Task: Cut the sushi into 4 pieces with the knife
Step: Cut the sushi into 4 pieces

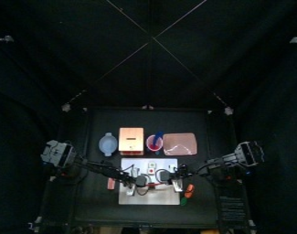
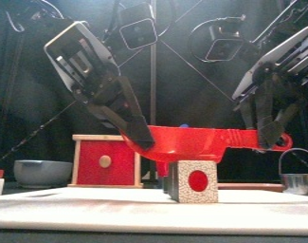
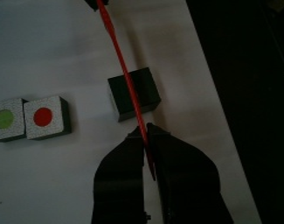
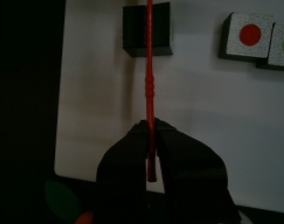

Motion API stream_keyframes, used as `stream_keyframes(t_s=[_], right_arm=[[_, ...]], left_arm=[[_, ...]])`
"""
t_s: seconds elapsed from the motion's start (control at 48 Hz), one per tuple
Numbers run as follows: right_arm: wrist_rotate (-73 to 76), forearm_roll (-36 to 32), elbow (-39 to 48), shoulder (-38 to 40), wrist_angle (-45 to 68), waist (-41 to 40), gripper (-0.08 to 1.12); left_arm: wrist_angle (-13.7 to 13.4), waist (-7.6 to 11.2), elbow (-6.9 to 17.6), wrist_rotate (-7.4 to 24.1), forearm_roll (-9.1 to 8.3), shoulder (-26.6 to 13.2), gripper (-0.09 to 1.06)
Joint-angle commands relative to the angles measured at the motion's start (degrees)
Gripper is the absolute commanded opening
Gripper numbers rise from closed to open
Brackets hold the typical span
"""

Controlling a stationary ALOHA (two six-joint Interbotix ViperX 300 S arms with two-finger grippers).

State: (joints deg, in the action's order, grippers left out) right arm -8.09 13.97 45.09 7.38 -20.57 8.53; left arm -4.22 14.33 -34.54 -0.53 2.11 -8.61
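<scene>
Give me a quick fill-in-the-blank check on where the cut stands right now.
The left tool and right tool are both shut on the ___ knife. The knife runs over a dark sushi block on the ___ cutting board. Two separated pieces lie nearby, one with a red centre, one with a ___ centre.
Missing words: red; white; green.

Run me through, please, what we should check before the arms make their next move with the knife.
1. The left gripper is shut on the knife: ok.
2. The right gripper is shut on the knife: ok.
3. The knife lies across the dark block: ok.
4. The green-centred piece and the red-centred piece lie apart from the blade: ok.
5. The blade touches the dark block: cannot tell.
6. Four pieces are made: not ok; only two pieces and one block show.
</scene>
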Motion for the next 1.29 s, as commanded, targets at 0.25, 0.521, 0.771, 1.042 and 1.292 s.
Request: stream_keyframes(t_s=[0.25,0.521,0.771,1.042,1.292], right_arm=[[-0.3,-0.1,-0.7,0.4,0.3,-0.1,0.14],[-0.3,-0.3,-0.4,0.1,1.1,-0.2,0.14],[-0.3,-0.3,-0.5,-0.4,1.3,-0.2,0.14],[-0.4,-0.8,-0.3,-3.4,3.3,-0.4,0.13],[-0.4,0.1,-0.2,-6.9,3.3,0.0,0.13]], left_arm=[[-0.2,1.32,0.8,0.2,0.44,0.0,0.37],[-0.3,1.32,0.8,0.2,0.7,-0.9,0.37],[-0.4,1.41,0.9,0.2,0.97,-1.5,0.37],[0.0,0.7,0.9,0.3,0.97,-3.7,0.37],[-0.1,0.62,0.9,0.2,0.97,-6.2,0.37]])
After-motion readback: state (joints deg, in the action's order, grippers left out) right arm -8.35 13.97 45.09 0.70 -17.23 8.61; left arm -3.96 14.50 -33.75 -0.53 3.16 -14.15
